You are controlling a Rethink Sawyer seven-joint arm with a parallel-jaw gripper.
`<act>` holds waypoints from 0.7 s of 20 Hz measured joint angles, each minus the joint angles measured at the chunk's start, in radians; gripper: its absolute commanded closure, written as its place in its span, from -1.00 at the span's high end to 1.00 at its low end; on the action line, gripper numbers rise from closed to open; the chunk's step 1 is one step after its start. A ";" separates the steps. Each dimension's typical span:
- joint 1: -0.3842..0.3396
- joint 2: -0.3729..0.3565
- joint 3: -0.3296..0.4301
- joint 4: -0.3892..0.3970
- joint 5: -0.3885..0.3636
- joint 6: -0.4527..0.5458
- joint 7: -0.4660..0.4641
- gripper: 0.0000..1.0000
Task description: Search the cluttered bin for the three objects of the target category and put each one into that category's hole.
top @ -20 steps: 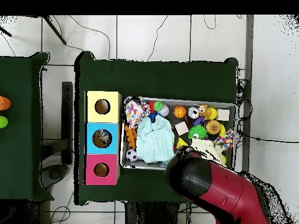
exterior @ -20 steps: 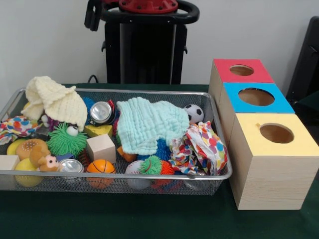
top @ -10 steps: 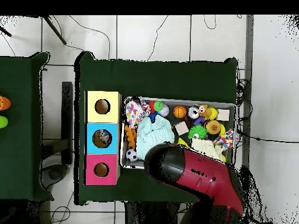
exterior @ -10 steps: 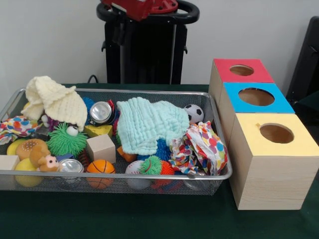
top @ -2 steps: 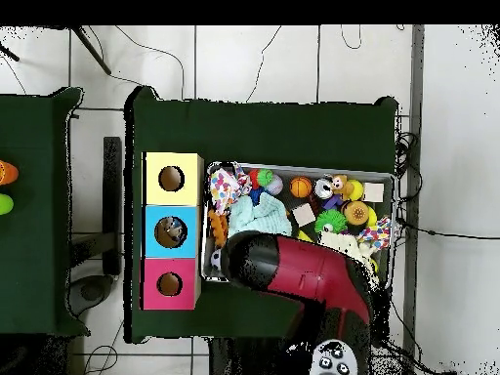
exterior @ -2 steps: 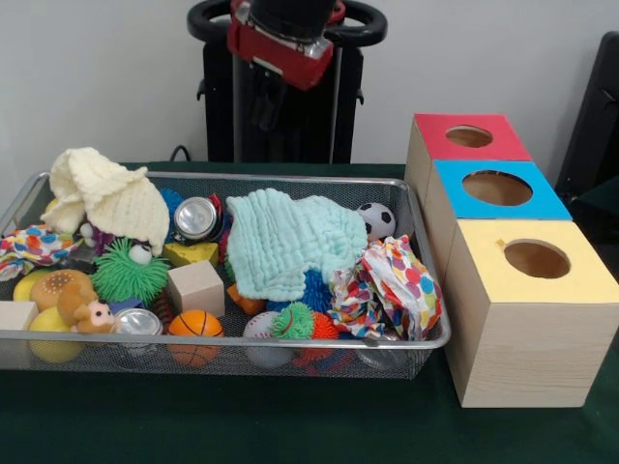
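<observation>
Plain pale wall [exterior @ -2 steps: 97,77] behind the table. Table covered in dark green cloth [exterior @ -2 steps: 290,425]. Floor of light tiles [top @ -2 steps: 254,63] with dark grout lines; thin black cables [top @ -2 steps: 283,44] trail across it. A second green-covered table [top @ -2 steps: 34,215] stands alongside, separated by a gap.

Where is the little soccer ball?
In the front view, the soccer ball sits at the far right of the wire bin, between the light blue cloth and the spotted cloth.

Arm [top @ -2 steps: 303,278] covers bin [top @ -2 steps: 383,178] — perhaps half.
</observation>
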 measured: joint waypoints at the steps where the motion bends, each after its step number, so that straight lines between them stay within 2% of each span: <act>1: 0.002 0.022 0.000 -0.005 0.002 -0.018 0.000 -1.00; 7: -0.004 0.147 0.001 -0.037 0.033 -0.106 0.000 -1.00; 11: -0.003 0.194 0.001 -0.078 0.072 -0.095 0.000 -1.00; 14: 0.001 0.203 0.001 -0.103 0.105 -0.061 0.000 -1.00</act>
